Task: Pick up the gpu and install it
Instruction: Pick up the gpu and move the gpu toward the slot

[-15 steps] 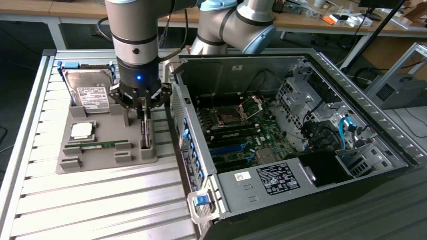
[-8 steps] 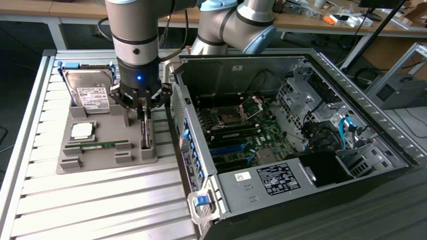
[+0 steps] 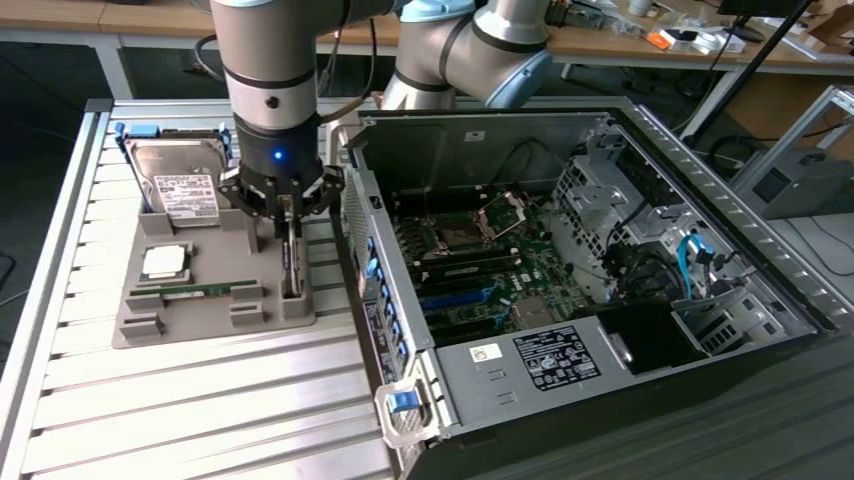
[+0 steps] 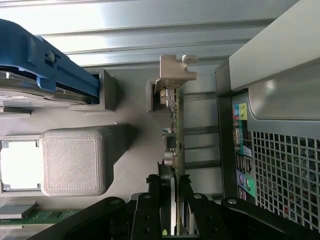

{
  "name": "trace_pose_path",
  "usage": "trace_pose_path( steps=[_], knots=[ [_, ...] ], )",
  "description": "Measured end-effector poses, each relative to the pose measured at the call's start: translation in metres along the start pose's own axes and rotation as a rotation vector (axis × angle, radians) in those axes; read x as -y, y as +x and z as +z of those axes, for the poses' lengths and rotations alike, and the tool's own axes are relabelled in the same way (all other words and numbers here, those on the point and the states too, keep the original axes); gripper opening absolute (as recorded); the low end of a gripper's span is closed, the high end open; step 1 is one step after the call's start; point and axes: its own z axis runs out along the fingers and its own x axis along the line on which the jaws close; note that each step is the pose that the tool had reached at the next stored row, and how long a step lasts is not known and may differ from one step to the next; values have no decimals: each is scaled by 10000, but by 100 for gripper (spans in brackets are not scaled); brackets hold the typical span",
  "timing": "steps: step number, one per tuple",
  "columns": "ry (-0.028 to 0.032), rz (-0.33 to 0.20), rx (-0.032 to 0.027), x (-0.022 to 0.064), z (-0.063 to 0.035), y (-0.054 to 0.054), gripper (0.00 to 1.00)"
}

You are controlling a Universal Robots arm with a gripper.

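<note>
The gripper is reaching straight down over the grey printed holder on the slatted metal table, just beside the open computer case. The gpu is standing on edge in the holder's slot nearest the case, and in the wrist view the gripper is straddling the gpu with its black fingers drawn narrow against both faces. They seem to be gripping the board, though the contact itself is hard to see. The card's silver end bracket is sitting at the far end, against a grey post.

The hard drive is standing at the holder's far end, showing a white label whose print is too small to read. A black-and-white label on the power supply is showing inside the case – also illegible. Coloured port markings are showing on the case's rear panel, and no brand name is readable anywhere.
</note>
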Motion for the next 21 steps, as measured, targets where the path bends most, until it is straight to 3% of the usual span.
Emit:
trace_pose_path(
  steps=[11, 21],
  knots=[
    [-13, 1, 0, -6, -139, -3, 27],
    [-64, 2, -3, -10, -229, -5, 27]
  ],
)
